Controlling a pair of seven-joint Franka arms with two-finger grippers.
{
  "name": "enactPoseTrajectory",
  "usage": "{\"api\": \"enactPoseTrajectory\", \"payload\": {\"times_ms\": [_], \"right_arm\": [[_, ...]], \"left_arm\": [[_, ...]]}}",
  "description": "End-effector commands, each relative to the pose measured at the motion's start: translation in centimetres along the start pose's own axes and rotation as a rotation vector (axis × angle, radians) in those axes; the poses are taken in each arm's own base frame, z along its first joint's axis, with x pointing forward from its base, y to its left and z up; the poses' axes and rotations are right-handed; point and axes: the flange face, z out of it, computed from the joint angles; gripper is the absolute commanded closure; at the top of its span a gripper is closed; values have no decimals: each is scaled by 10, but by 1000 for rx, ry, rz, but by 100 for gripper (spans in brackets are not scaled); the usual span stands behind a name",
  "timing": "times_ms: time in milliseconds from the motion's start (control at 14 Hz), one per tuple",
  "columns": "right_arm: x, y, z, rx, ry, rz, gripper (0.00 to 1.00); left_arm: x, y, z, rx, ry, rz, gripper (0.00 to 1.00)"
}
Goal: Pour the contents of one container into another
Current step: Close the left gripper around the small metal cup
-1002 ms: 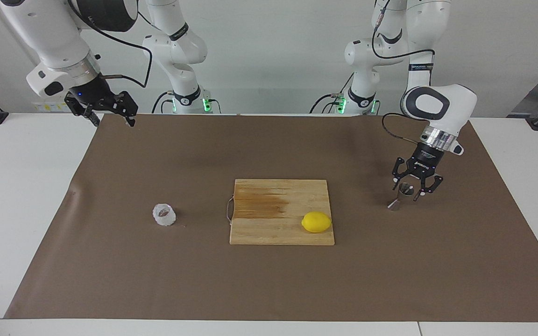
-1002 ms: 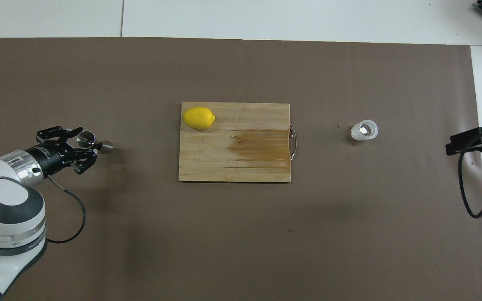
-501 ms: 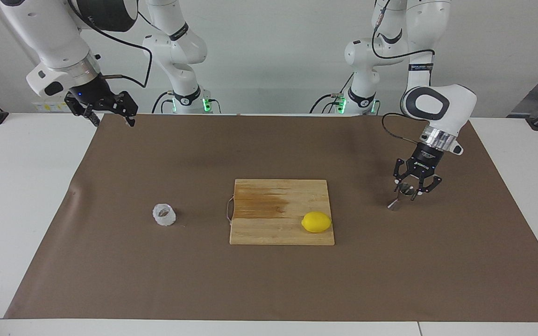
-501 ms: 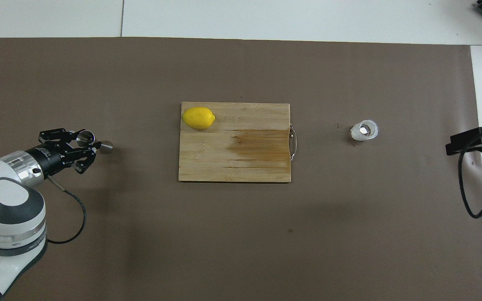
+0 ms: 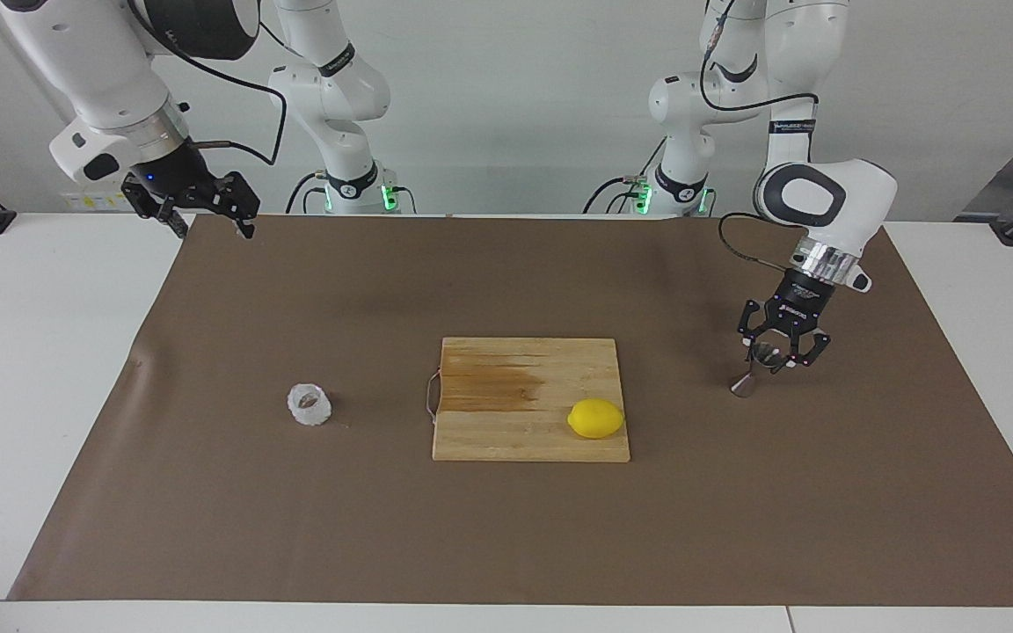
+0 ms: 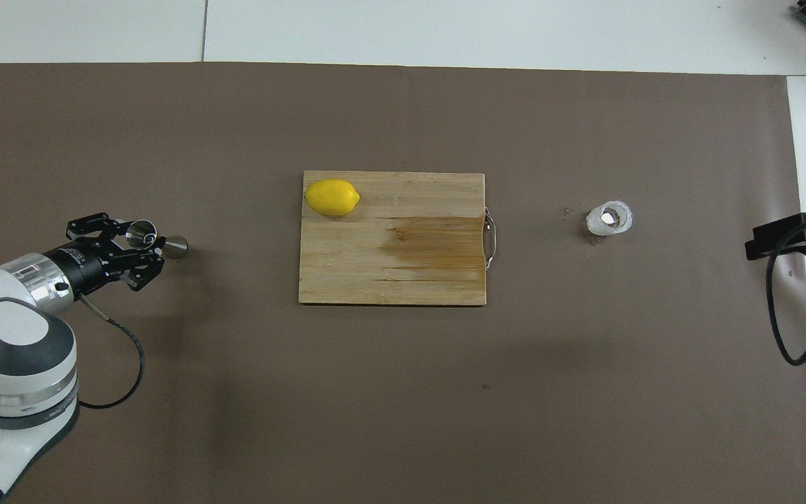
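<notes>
Currently my left gripper [image 5: 773, 356] brackets the jigger's [image 5: 754, 370] upper cone for transport; whether it pinches yet, I cannot tell. The cup [image 5: 309, 404] stands at the board's [image 5: 531, 400] 3 o'clock; my right gripper [image 5: 207, 218] waits, spread.

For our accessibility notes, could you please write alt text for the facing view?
The left gripper is closed around the top of a steel jigger on the brown mat. A whitish cup and a board holding a lemon sit nearby; the right gripper waits, open.
</notes>
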Motion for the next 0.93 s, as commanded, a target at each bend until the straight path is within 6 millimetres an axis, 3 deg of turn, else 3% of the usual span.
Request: {"api": "enactPoseTrajectory", "payload": {"times_ms": [0,358,859], "right_arm": [[-5,1,-3,0,-2,20,0],[-5,1,-3,0,-2,20,0],[-5,1,-3,0,-2,20,0]], "left_arm": [[3,-2,-2,-10,-1,-20,65],[-2,-1,-2,-12,-7,-15,74],[-17,6,-4,-15,-32,-12,76]]}}
